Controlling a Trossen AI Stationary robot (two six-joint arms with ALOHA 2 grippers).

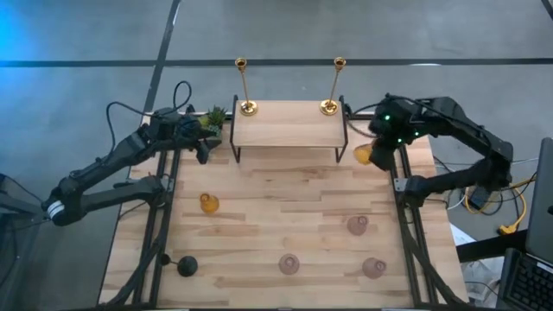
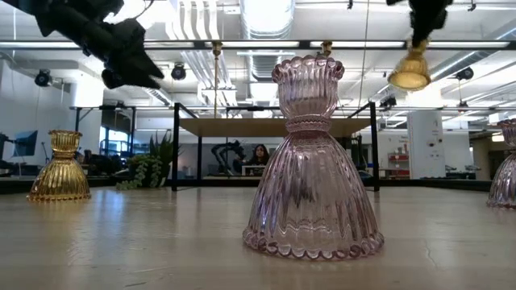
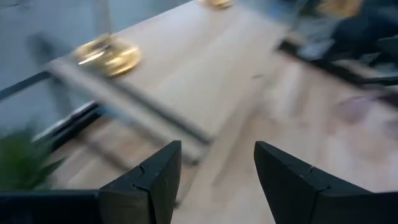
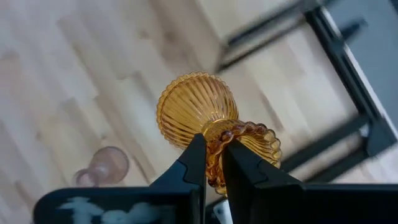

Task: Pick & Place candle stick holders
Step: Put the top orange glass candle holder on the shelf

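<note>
Right gripper [image 4: 212,163] is pinched on an amber holder [image 4: 205,121] in the air just off the shelf's [image 1: 289,125] right end — shelf lies to its left — while the left gripper [image 3: 214,180] hangs open and empty.

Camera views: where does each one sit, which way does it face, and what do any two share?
High: overhead, straight down on table, both arms.
Low: tabletop level, facing pink holder; arms overhead.
Left wrist: past open left gripper toward shelf.
Right wrist: down on amber holder pinched by right gripper.
Shared: that amber holder, high and low.
</note>
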